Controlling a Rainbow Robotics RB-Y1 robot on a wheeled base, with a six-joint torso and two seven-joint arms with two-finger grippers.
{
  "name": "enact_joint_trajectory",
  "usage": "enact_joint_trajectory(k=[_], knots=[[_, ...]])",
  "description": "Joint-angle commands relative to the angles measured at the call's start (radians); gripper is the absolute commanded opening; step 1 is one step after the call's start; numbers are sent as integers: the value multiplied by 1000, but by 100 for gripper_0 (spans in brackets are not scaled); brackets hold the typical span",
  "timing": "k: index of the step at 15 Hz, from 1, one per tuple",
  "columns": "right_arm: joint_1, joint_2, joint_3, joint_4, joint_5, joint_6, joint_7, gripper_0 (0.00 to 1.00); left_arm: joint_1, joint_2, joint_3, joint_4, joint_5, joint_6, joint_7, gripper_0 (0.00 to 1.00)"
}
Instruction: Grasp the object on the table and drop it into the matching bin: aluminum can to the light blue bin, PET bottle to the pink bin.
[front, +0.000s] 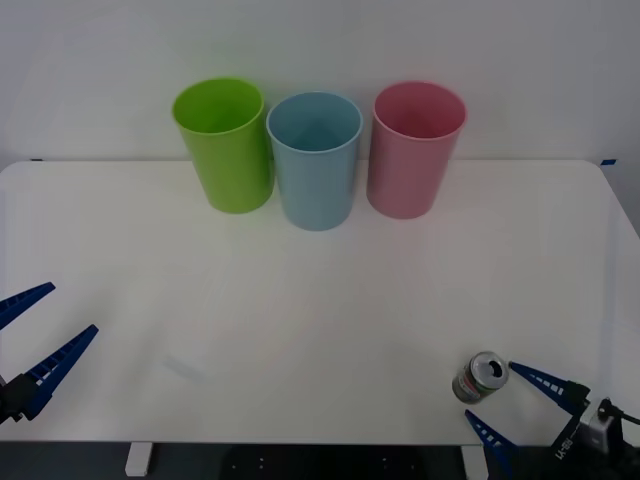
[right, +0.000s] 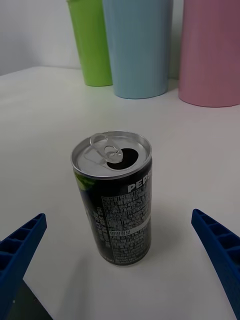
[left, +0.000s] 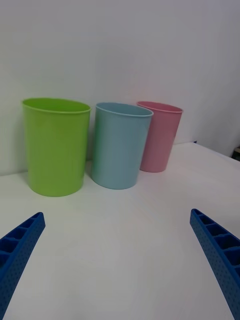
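The aluminum can stands upright near the front right edge of the white table, silvery top with an opened tab, dark printed side. My right gripper is open just short of it, blue fingers spread to either side and not touching it. At the front left edge my left gripper waits open with nothing between its fingers. The light blue bin stands at the back middle, the pink bin to its right.
A lime green bin stands left of the light blue one; the three bins stand in a close row along the table's far edge. Bare tabletop stretches between the can and the bins.
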Motion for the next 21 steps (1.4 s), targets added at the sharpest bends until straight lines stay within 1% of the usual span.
enact_joint_trajectory(k=[1,4,9,16,17,18,19,21], knots=[[-11,20,8,-1,16,24,6,100,0,0,0,0,0,0,0,100],[-24,21,55,-1,15,82,14,100,0,0,0,0,0,0,0,100],[-47,27,94,-1,13,139,25,100,0,0,0,0,0,0,0,100],[-56,27,104,-1,11,157,29,100,0,0,0,0,0,0,0,100],[-57,26,104,-1,11,157,31,59,0,0,0,0,0,0,0,100],[-57,27,104,1,5,157,32,6,0,0,0,0,0,0,0,100],[-57,27,106,1,1,154,34,0,0,0,0,0,0,0,0,100],[-61,27,106,-1,1,154,37,0,0,0,0,0,0,0,0,100]])
